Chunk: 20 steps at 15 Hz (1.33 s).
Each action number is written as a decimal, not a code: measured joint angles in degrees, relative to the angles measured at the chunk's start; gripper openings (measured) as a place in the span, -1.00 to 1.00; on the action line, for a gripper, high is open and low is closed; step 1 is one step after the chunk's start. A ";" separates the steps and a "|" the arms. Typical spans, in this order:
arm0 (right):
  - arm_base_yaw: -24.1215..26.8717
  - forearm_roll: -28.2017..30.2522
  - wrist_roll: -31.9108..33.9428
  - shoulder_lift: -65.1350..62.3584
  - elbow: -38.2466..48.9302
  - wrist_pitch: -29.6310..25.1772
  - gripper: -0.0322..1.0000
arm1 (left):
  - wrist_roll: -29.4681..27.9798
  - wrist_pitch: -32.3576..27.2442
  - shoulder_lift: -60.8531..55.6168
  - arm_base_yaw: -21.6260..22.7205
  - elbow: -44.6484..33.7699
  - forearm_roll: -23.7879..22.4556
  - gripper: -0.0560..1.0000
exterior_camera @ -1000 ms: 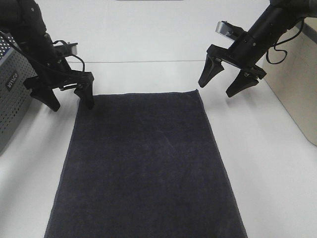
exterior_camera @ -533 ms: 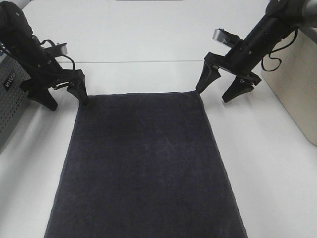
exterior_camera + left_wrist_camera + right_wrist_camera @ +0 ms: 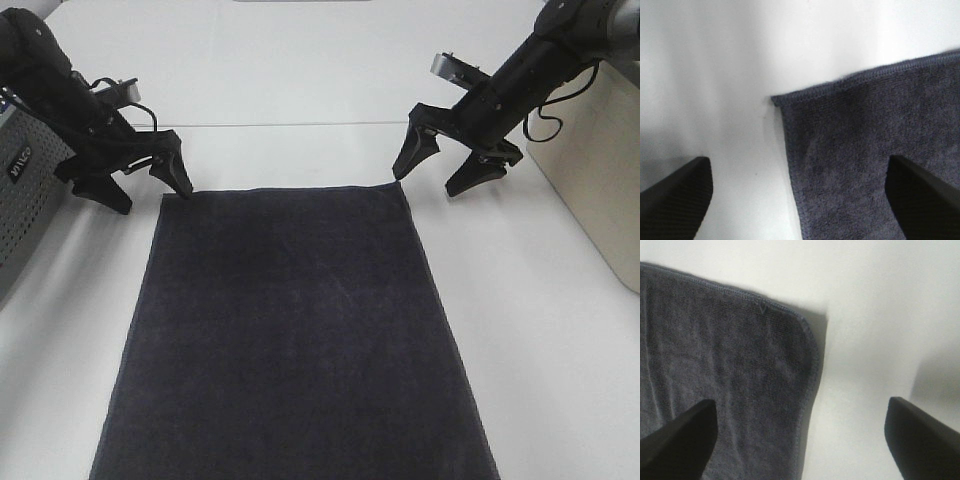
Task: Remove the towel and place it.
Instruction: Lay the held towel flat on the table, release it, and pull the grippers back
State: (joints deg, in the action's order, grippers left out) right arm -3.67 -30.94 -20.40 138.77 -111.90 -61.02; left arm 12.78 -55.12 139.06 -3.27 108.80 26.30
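Observation:
The towel [image 3: 290,330] is very dark charcoal terry cloth and lies flat on the white table [image 3: 300,80], running from the middle to the near edge of the exterior view. My left gripper [image 3: 153,198] is open and straddles the towel's far left corner. In the left wrist view the gripper [image 3: 797,160] has one finger over bare table and one over the towel [image 3: 865,150]. My right gripper [image 3: 425,183] is open at the far right corner. In the right wrist view the gripper [image 3: 802,401] straddles the rounded corner of the towel [image 3: 715,350]. Neither gripper holds anything.
A grey perforated basket [image 3: 25,190] stands at the left edge, close behind my left arm. A beige box [image 3: 600,170] stands at the right edge beside my right arm. White table shows beyond the towel's far edge.
Both open grippers have shifted slightly and settled lower at the towel's far corners. The left one moved a little away from the camera. The towel has not moved.

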 joint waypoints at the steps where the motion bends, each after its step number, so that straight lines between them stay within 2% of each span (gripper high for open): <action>1: 0.00 0.06 0.00 0.06 0.00 0.00 0.76 | 0.00 0.06 0.00 0.00 0.00 0.00 0.77; 15: 0.00 -1.78 0.00 3.44 -0.80 0.86 0.76 | 0.00 0.11 0.06 -0.17 0.00 0.06 0.77; 18: -1.38 -1.32 0.29 3.50 -0.80 0.92 0.73 | 0.00 0.34 0.11 -2.29 0.00 0.06 0.71; 20: -4.47 -0.80 0.52 3.50 -0.80 1.89 0.72 | -0.92 1.78 0.17 -5.44 0.00 0.06 0.68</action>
State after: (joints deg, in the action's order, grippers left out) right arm -8.14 -31.74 -19.88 142.27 -112.70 -59.13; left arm 11.86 -53.34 139.23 -8.71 108.80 26.36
